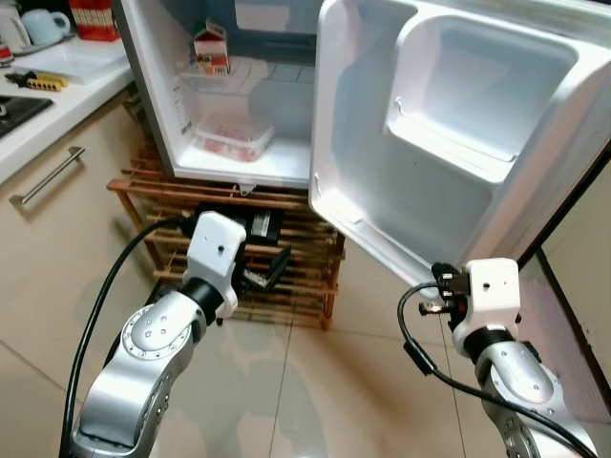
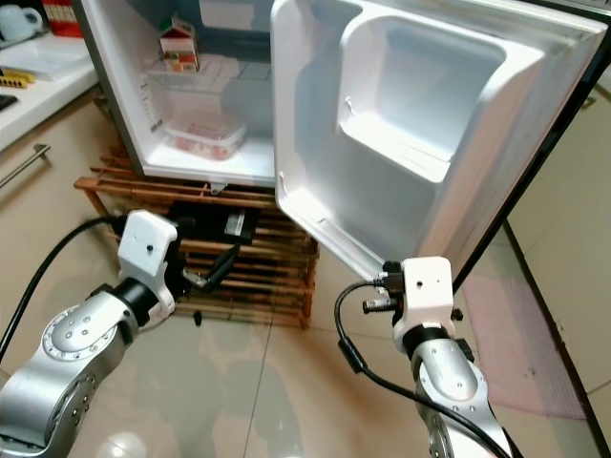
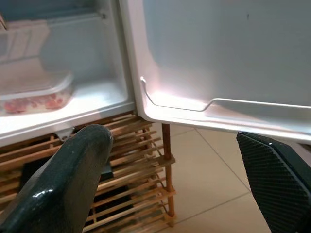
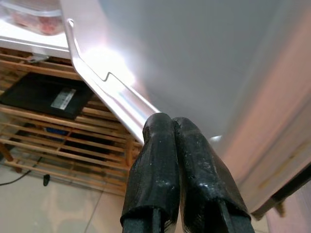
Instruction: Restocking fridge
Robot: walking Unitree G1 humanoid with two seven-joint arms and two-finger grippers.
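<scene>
Low down, left tool (image 3: 165,194) spread, right tool (image 4: 171,127) pinched beneath fridge door (image 4: 204,58)

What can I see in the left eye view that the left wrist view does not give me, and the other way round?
Left eye view alone: the milk carton on the fridge's upper shelf, the kitchen counter beside the fridge, the door's moulded upper compartment, and both silver arms. Left wrist view alone: the left gripper close up, fingers spread wide apart, empty, aimed below the door's lower rail. Shared: the lidded food container on the fridge floor, the wooden rack underneath, the open door.
</scene>
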